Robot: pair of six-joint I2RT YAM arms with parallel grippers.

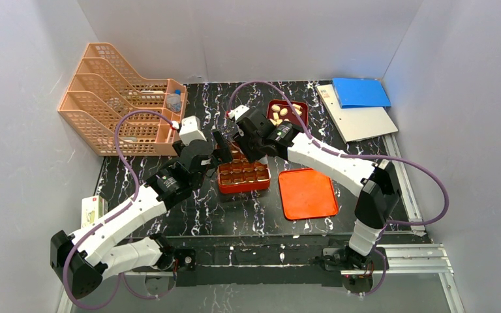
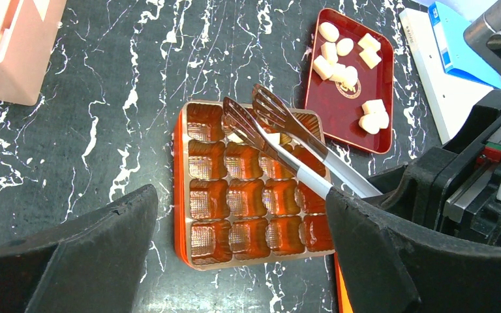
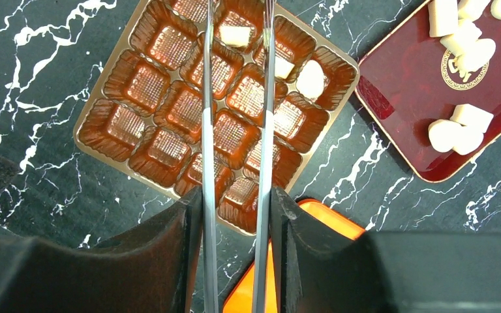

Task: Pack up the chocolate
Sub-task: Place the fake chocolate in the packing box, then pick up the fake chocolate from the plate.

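The orange-red compartmented box (image 1: 243, 175) lies mid-table; it also shows in the left wrist view (image 2: 181, 189) and the right wrist view (image 3: 91, 134). Three chocolate pieces (image 3: 311, 79) sit in its far compartments. Several more chocolate pieces (image 2: 339, 68) lie in the dark red tray (image 1: 288, 112), also in the right wrist view (image 3: 398, 111). My right gripper (image 3: 236, 208) is shut on metal tongs (image 3: 206, 98), whose arms are spread over the box's far rows (image 2: 280, 140). I cannot tell whether the tongs grip a piece. My left gripper (image 2: 241, 222) is open and empty above the box's far left corner.
An orange lid (image 1: 307, 193) lies right of the box. A peach mesh file organizer (image 1: 121, 98) stands at the back left. A blue folder (image 1: 360, 91) on a white binder lies at the back right. A small carton (image 1: 92, 210) sits at the left edge.
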